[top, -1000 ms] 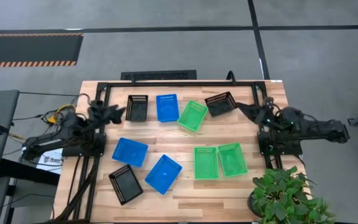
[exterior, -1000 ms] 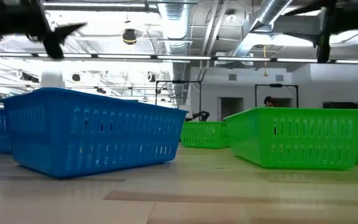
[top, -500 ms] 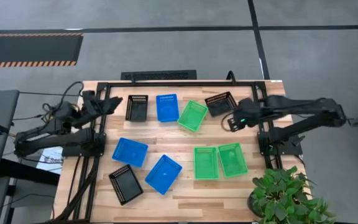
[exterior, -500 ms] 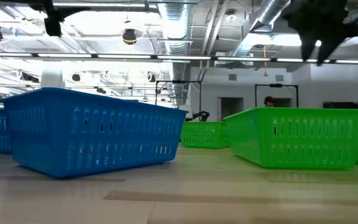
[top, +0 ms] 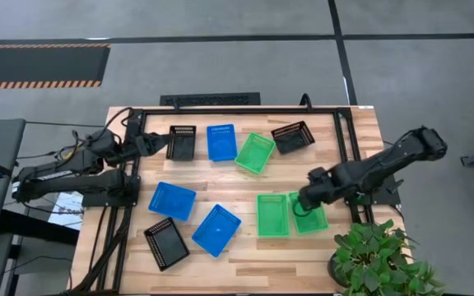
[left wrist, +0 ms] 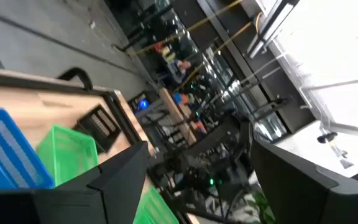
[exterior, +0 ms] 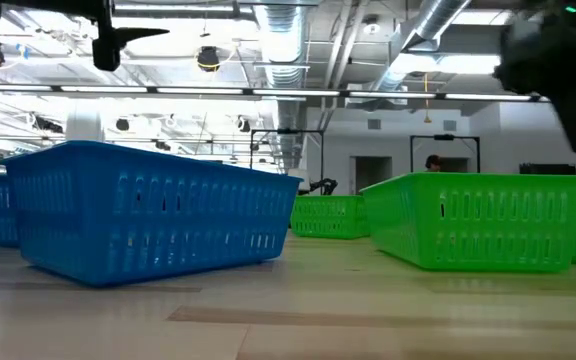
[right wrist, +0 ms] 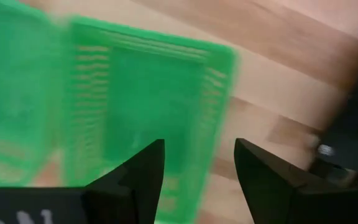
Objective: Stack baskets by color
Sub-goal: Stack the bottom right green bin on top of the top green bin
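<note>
Two green baskets (top: pixel 290 213) lie side by side near the table's front right; my right gripper (top: pixel 303 202) hangs above the right one, fingers spread, empty; my left gripper (top: pixel 156 141), spread too, waits beside the back-left black basket (top: pixel 181 141).

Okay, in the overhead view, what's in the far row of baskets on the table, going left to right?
Black basket → blue basket → green basket → second black basket.
</note>
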`<state>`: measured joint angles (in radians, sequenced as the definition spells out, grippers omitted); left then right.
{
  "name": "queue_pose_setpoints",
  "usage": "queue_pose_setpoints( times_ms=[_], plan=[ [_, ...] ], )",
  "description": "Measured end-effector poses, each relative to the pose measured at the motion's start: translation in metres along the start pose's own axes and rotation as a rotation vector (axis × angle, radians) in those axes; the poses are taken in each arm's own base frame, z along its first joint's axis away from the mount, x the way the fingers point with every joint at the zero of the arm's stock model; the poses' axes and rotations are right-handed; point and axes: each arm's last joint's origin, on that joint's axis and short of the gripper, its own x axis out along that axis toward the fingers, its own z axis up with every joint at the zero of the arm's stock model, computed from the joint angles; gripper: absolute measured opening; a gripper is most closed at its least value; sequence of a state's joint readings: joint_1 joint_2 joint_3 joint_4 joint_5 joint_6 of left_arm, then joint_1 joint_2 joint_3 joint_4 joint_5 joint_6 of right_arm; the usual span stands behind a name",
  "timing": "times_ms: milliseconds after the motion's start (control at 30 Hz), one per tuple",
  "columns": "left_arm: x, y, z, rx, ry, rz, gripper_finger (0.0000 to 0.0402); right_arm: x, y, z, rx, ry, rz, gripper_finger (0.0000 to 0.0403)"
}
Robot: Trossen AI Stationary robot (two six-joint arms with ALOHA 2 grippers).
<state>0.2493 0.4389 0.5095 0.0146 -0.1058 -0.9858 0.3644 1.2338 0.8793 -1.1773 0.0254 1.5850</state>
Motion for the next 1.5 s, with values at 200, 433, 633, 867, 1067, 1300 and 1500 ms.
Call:
queue_pose_setpoints(
  times_ms=[200, 433, 633, 867, 1067, 1300, 1500],
  plan=[
    [0.0, 0.0, 0.001, 0.028, -0.015, 0.0, 0.0274, 0.025, -0.015, -0.011, -0.002, 0.006, 0.072, 0.0224],
    [0.0, 0.0, 0.001, 0.019, -0.013, 0.001, 0.0274, 0.05, -0.026, -0.012, 0.022, 0.007, 0.066, 0.022],
    [0.0, 0.0, 0.0, 0.019, -0.011, 0.004, 0.0274, 0.054, -0.028, -0.011, 0.033, 0.007, 0.049, 0.0157],
    [0.0, 0.0, 0.0, 0.021, -0.009, 0.009, 0.0274, 0.054, -0.028, -0.006, 0.061, 0.009, 0.046, 0.0015],
    [0.0, 0.0, 0.0, -0.048, -0.01, 0.009, 0.0274, 0.026, -0.018, 0.005, 0.083, -0.07, 0.07, 0.0009],
    [0.0, 0.0, 0.0, -0.076, -0.011, 0.009, 0.0274, -0.04, -0.003, 0.041, 0.149, -0.311, 0.16, 0.0006],
    [0.0, 0.001, 0.002, -0.047, -0.069, 0.046, 0.0274, -0.064, 0.019, 0.097, 0.348, -0.593, 0.502, 0.0006]
  ],
)
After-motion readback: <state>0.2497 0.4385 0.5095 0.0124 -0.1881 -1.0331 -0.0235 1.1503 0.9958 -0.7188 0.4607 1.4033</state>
